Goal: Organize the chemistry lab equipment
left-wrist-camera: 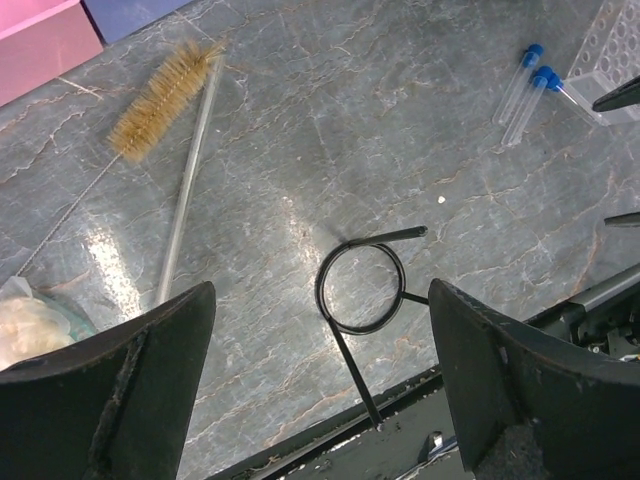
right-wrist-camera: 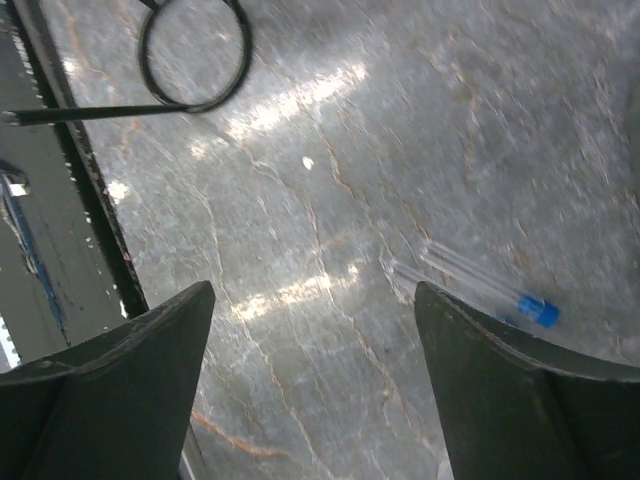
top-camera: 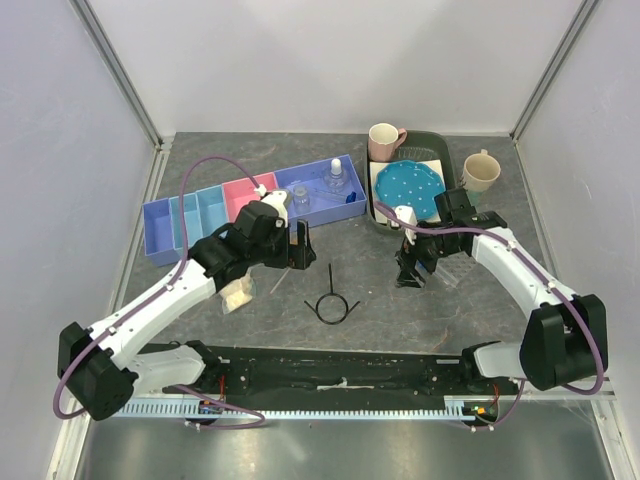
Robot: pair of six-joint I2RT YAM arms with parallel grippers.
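Observation:
My left gripper [top-camera: 298, 246] is open and empty, above the table just behind the black wire loop [top-camera: 331, 305]. In the left wrist view the gripper [left-wrist-camera: 320, 400] hangs over the loop [left-wrist-camera: 362, 288], with a bristle brush [left-wrist-camera: 165, 100], a thin rod [left-wrist-camera: 190, 180], two blue-capped vials [left-wrist-camera: 525, 95] and the clear tube rack [left-wrist-camera: 612, 48] around it. My right gripper [top-camera: 410, 272] is open and empty beside the rack [top-camera: 450, 270]; in its wrist view the gripper [right-wrist-camera: 315, 390] is near a blue-capped vial [right-wrist-camera: 490, 285] and the loop [right-wrist-camera: 195, 55]. The clear beaker [top-camera: 301, 197] and white-capped bottle [top-camera: 335, 178] stand in the organizer. A blue-based cylinder lies there too.
A blue and pink compartment organizer [top-camera: 185, 222] lies at the back left. A small clear bag [top-camera: 235, 295] lies under the left arm. A mug [top-camera: 385, 138] [top-camera: 480, 170] and a blue dotted plate [top-camera: 408, 185] sit on a dark tray [top-camera: 445, 150] at the back right, with another mug beside the tray.

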